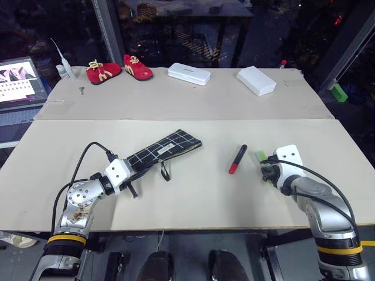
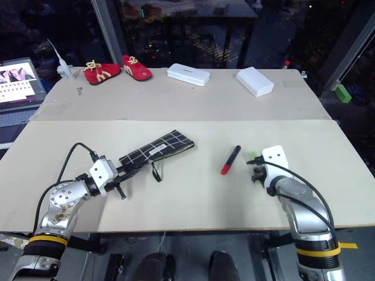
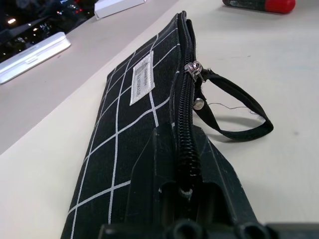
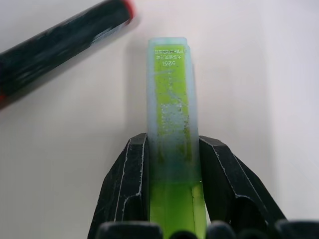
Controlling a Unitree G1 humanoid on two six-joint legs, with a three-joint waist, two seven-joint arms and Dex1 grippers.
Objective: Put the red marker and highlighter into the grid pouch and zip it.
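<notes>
The right gripper (image 4: 172, 194) has its jaws clamped on the highlighter (image 4: 171, 114); the red marker (image 1: 238, 158) lies at its ten o'clock. The left gripper (image 3: 182, 184) has its jaws together on the grid pouch (image 1: 166, 150), lying mid-desk (image 1: 193, 193).
</notes>
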